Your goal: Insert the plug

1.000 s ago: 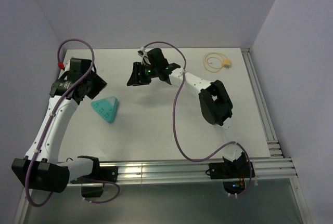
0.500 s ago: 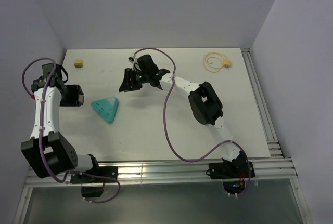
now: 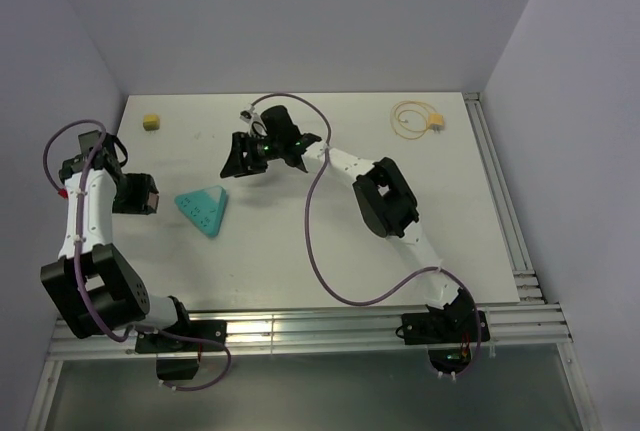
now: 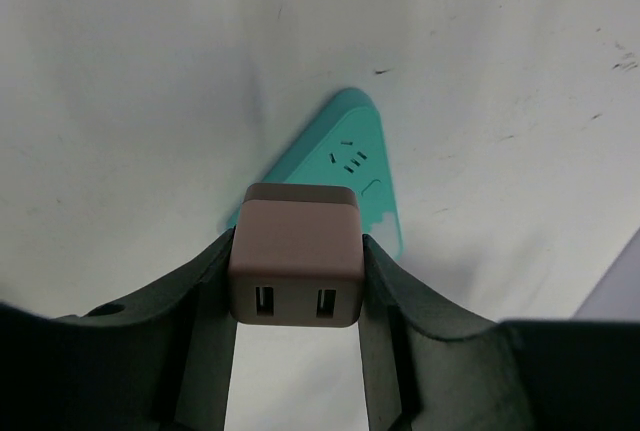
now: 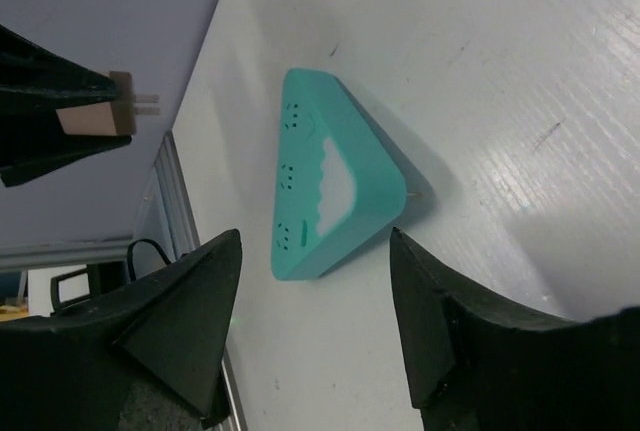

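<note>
Left end effector [image 3: 135, 194] is clamped on the plug [image 4: 296, 251], a tan block pinched by its two sides. On the left wrist feed I read two USB slots on the face towards the camera. On the right wrist feed I see two metal prongs on the opposite face.

The plug is off the desk [image 3: 300, 241], at the left edge, just left of the teal socket block [image 3: 203, 209]. It does not touch the block, and the prongs point towards it. The teal block lies flat, slot groups facing up.

Right end effector [image 5: 315, 241] has its fingers spread wide and holds nothing. It sits above mid-desk, behind and right of the teal block.

Pale looped cable [image 3: 410, 119] with its yellow connector [image 3: 436, 123] lies at the far right. A small yellow block [image 3: 151, 122] lies at the far left corner.
</note>
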### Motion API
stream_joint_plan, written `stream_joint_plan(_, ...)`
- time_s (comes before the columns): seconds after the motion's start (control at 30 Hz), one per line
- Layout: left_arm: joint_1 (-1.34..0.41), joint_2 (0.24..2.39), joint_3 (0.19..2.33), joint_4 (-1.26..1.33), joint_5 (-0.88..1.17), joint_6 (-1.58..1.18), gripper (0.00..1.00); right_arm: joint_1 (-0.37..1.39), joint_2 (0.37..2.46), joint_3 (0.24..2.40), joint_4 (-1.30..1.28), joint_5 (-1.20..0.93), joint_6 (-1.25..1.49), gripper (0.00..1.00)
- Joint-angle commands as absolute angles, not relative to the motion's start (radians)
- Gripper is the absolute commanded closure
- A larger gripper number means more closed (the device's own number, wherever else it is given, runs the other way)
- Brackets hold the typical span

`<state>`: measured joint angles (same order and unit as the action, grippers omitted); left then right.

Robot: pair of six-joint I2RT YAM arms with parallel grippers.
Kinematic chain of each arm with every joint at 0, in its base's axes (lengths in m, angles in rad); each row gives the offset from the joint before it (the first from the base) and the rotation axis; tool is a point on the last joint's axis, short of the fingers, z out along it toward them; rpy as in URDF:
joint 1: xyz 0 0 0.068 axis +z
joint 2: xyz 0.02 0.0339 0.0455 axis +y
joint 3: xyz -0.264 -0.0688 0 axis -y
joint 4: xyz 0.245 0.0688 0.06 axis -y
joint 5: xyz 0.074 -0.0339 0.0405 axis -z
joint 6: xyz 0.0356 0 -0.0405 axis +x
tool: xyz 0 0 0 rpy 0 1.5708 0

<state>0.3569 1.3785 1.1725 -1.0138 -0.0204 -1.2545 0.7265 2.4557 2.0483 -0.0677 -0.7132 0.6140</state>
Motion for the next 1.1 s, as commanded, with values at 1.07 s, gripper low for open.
stream_joint_plan(1.07, 0.140, 1.129, 1.175, -0.646, -0.064, -0.607, 1.00, 0.778, 2.632, 2.175, -0.003, -0.765, 0.759, 0.37)
